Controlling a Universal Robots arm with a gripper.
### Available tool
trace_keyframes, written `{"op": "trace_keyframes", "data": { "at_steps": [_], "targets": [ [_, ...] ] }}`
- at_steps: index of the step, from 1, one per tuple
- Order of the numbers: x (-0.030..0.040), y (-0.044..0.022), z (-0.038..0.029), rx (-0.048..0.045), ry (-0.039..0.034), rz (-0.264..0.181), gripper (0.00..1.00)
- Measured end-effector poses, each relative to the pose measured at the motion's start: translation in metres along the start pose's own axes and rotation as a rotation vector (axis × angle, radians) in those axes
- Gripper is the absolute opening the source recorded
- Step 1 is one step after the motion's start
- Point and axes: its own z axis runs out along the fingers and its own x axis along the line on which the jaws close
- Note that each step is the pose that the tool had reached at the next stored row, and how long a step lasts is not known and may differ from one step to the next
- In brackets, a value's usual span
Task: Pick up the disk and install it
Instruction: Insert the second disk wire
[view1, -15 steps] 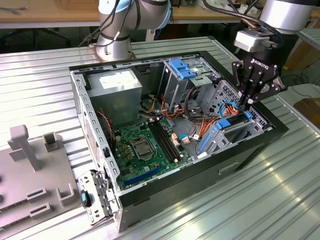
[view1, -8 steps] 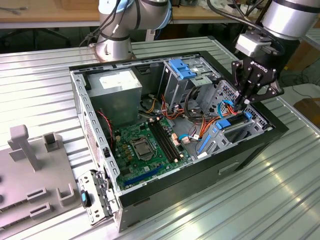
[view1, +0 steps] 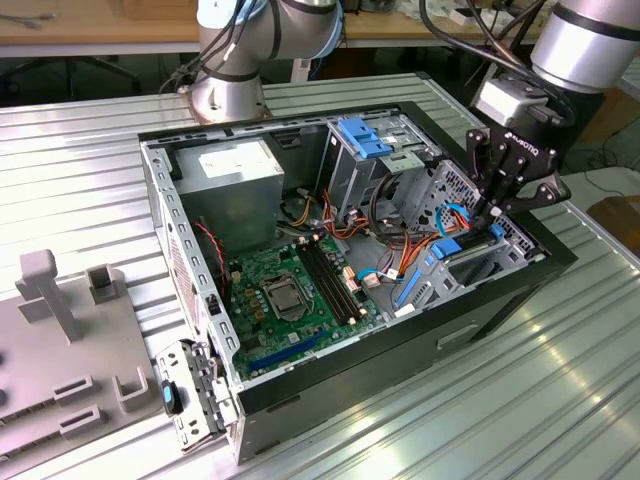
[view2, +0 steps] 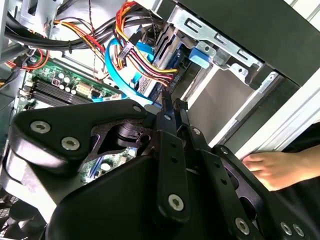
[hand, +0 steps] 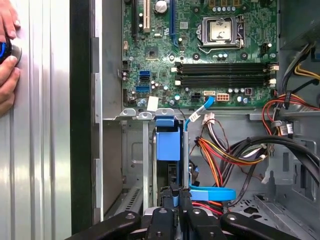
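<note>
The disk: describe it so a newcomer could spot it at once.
Start at the open computer case lying on the ribbed metal table, then go to the grey drive cage at the exterior view's right end of it, where the gripper reaches in. The disk sits in that cage just below the fingertips: a dark slab edged with bright blue rails, unlike the thin blue cables nearby.

Open computer case (view1: 200, 180) on a ribbed metal table (view1: 520, 400), green motherboard (view1: 290, 290) inside; grey fixture (view1: 70, 340) at the exterior view's left.
</note>
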Motion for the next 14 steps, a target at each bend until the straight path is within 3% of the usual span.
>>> {"op": "trace_keyframes", "data": {
  "at_steps": [2,6,10,14],
  "targets": [
    [0.0000,0.0001,0.0008,0.0042,-0.0015,-0.002,0.16],
    [0.0001,0.0002,0.0016,0.0364,-0.0037,-0.003,0.16],
    [0.0001,0.0024,0.0031,0.0379,-0.0051,0.002,0.16],
    [0.0034,0.0060,0.0059,0.0373,-0.0293,0.008,0.16]
  ]
}}
